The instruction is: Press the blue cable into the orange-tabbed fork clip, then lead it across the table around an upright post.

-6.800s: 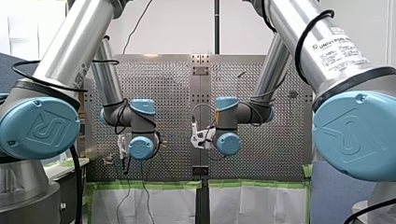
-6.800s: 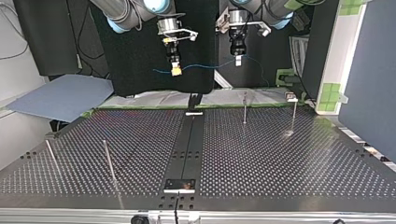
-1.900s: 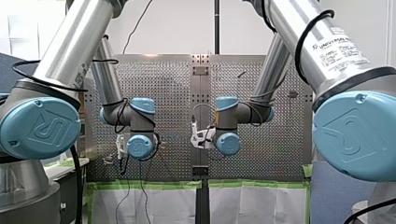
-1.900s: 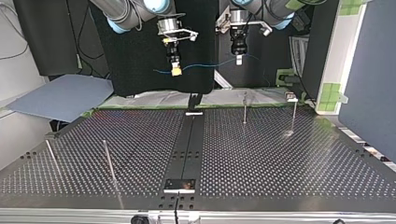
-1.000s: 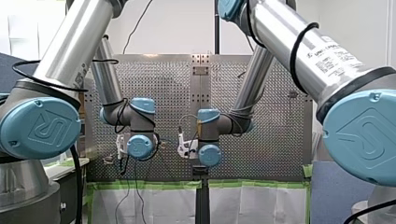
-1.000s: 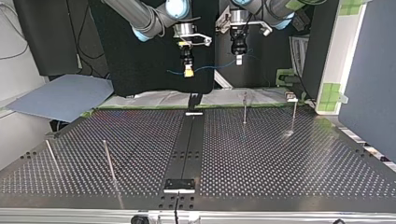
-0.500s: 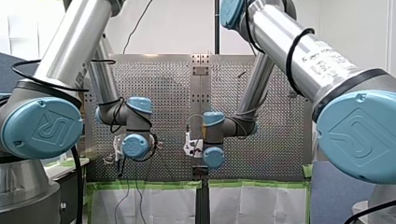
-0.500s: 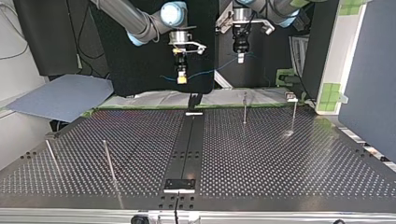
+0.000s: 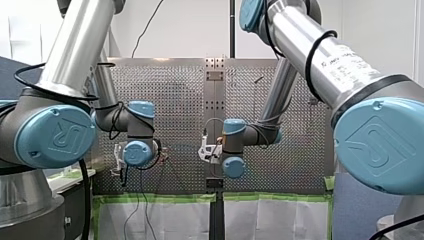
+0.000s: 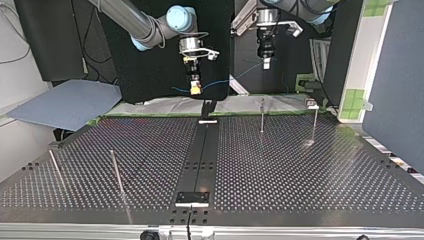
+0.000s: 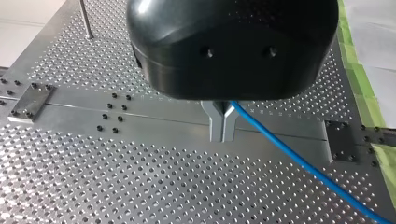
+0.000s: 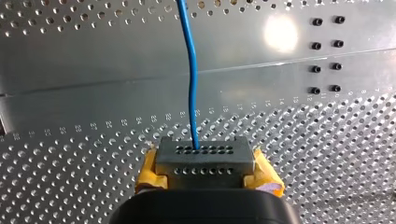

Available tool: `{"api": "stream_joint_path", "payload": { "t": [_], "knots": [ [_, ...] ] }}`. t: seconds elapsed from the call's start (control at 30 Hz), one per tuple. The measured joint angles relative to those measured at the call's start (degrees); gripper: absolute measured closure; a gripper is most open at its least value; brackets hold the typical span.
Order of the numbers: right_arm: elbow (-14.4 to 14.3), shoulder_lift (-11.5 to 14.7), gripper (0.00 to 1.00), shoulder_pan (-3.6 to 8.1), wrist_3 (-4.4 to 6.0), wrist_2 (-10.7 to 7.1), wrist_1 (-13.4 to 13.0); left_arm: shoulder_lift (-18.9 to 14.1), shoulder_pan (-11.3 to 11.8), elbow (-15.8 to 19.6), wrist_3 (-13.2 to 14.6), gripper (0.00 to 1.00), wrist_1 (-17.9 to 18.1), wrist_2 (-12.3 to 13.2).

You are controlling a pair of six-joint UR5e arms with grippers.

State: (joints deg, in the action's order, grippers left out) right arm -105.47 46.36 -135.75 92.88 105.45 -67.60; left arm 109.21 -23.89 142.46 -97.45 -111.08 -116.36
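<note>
The thin blue cable [image 10: 220, 81] hangs in the air past the table's far edge, strung between both grippers. My right gripper [image 10: 195, 89], with yellow pads, is shut on the blue cable [image 12: 191, 79], which leads straight ahead from its grey fingertip block. My left gripper [image 10: 266, 62] sits higher, at the top view's right. In the left wrist view its metal fingers [image 11: 217, 126] are pressed together on the blue cable [image 11: 299, 161], which trails off to one side over the perforated plate. A small clip [image 10: 312, 104] sits at the table's far right edge; I cannot make out its colour.
Upright posts stand on the perforated table [image 10: 300, 170]: two at the far right [image 10: 261, 116] [image 10: 315, 125] and two at the near left [image 10: 116, 172] [image 10: 55, 167]. A dark strip [image 10: 200, 160] runs down the middle, with a small plate [image 10: 192, 198] at its near end.
In the top view my right gripper has sunk lower and drifted right with the cable. My left gripper has shifted to the right, so the cable spans a wider gap.
</note>
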Motion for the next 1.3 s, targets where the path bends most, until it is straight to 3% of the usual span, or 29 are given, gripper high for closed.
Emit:
{"api": "stream_joint_path", "payload": {
  "t": [0.2, 0.53, 0.77, 0.97, 1.17, 1.3],
  "knots": [
    [0.56, -1.77, 1.0, 1.0, 0.56, -2.17, -0.82, 0.81, 2.9, 1.78, 0.28, 1.0, 2.76, 2.89],
    [1.45, -2.92, 1.0, 2.48, 0.96, -5.68, -0.28, 5.05, 7.52, -2.02, -0.91, 1.0, 4.87, 7.5],
    [2.15, -3.7, 1.0, 3.59, 1.14, -6.48, 0.05, 8.47, 10.94, -5.43, -1.48, 1.0, 3.34, 10.92],
    [4.36, -6.35, 1.0, 4.41, 1.17, -6.55, 1.47, 11.03, 13.15, -7.99, -1.44, 1.0, 2.73, 13.48],
    [6.54, -8.12, 1.0, 5.39, 1.17, -6.75, 2.52, 13.59, 13.49, -10.07, -1.47, 1.0, 2.19, 14.78],
    [7.4, -8.34, 1.0, 5.48, 0.98, -7.87, 2.67, 15.3, 13.57, -11.36, -1.14, 1.0, 2.3, 14.63]
  ]
}}
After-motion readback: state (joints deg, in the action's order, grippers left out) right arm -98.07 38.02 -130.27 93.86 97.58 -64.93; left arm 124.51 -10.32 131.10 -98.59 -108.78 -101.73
